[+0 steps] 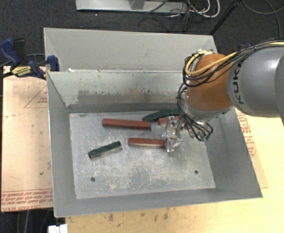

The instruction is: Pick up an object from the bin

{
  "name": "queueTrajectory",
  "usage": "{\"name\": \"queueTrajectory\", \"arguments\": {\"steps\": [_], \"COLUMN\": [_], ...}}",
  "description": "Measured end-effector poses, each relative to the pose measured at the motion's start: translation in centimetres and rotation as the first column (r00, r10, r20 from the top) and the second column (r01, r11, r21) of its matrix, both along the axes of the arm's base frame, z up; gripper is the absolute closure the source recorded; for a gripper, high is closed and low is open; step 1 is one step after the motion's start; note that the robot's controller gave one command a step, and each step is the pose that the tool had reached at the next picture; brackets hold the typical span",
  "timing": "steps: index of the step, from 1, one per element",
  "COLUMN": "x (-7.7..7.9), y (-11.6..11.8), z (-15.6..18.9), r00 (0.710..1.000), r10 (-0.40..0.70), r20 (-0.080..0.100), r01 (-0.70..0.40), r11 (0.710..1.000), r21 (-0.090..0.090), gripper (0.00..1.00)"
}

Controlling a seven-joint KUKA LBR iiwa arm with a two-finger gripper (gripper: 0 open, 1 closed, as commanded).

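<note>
A KUKA arm (260,86) is reaching into the grey metal bin (142,181) from 3 o'clock, with its orange wrist cover (207,86) hanging over the bin's 2 o'clock area. Loops of cable (200,129) are trailing beneath the cover.

The gripper (172,144) is pointing down at the bin floor, a little toward 2 o'clock from the middle. It is standing at the 3 o'clock end of a short reddish-brown bar (144,141). This bar is lying flat near the middle of the floor, running from 9 to 3 o'clock. Whether the gripper is open, closed or gripping the bar cannot be told, nor whether it is touching the bar or only just beside it.

A longer reddish-brown bar (127,124) is lying flat toward 11 o'clock, near the short bar and almost parallel with it. A dark green bar (105,149) is lying apart from both toward 9 o'clock, tilted slightly. At 1 o'clock a dark green piece (157,114) is lying against the foot of the back wall, with one end running under the arm.
</note>
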State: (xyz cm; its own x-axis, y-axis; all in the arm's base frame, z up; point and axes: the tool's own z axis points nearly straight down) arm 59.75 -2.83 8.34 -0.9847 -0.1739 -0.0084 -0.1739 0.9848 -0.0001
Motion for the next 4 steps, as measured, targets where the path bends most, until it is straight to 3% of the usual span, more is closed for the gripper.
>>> {"name": "queueTrajectory", "arguments": {"steps": [1, 2, 3, 4], "x": [0.0, 0.2, 0.1, 0.7], "y": [0.0, 0.4, 0.4, 1.4], "z": [0.2, 15.5, 15.2, 6.7], "r00": [1.0, 0.994, 0.994, 0.986], "r10": [0.002, 0.107, 0.107, 0.169], "r20": [0.001, 0.001, -0.004, -0.008], "r01": [-0.002, -0.107, -0.107, -0.169], "r11": [1.0, 0.994, 0.994, 0.986], "r21": [0.0, -0.001, -0.001, 0.0], "gripper": [1.0, 1.0, 1.0, 0.0]}}
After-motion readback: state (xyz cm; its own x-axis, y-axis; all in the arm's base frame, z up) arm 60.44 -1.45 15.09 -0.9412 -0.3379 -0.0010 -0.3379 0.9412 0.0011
